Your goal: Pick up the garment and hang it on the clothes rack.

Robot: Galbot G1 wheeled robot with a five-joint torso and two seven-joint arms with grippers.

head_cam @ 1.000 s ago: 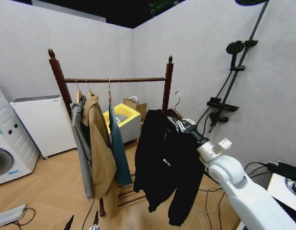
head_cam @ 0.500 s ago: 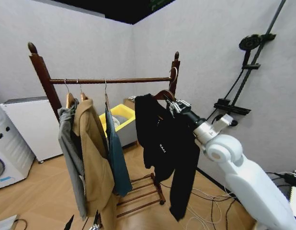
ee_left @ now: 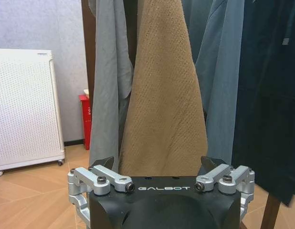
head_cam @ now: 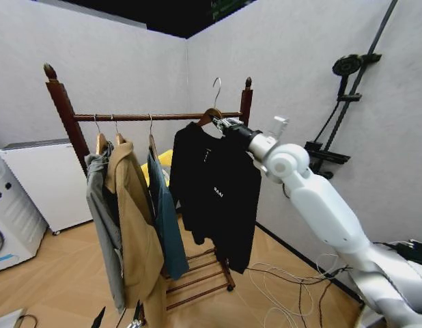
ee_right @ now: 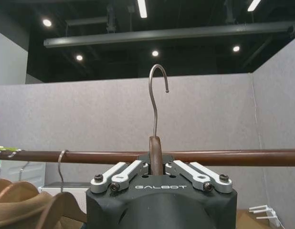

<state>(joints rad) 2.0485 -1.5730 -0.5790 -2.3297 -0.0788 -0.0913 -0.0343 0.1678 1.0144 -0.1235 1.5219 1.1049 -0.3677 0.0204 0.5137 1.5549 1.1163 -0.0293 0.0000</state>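
While the right gripper (ee_right: 157, 172) has its fingers clamped on the hanger (head_cam: 209, 115) of the garment (head_cam: 214, 191), the hook (ee_right: 157, 98) stands above the clothes rack (head_cam: 156, 116) bar; lowered short, it could miss and drop. The left gripper (ee_left: 159, 169) idles low, fingers spread, holding nothing.

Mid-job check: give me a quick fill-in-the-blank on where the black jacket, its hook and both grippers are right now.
1. The right gripper is shut on the wooden ____ of the black jacket.
2. The metal hook is ____ the rack's bar, not yet over it.
3. The left gripper is ____, low before the tan coat.

Missing words: hanger; above; open
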